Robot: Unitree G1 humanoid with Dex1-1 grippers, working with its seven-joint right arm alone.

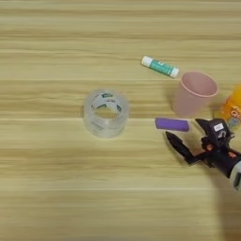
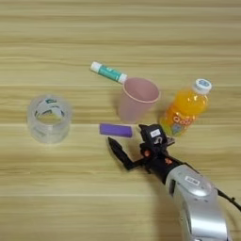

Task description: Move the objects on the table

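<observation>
R gripper [image 2: 128, 141] open, just beside purple bar [image 2: 116, 130]

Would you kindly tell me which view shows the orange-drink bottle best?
The right eye view: the orange-drink bottle appears whole there, white cap to base, beside the pink cup. The left eye view catches only a cropped orange sliver at its right edge.
</observation>
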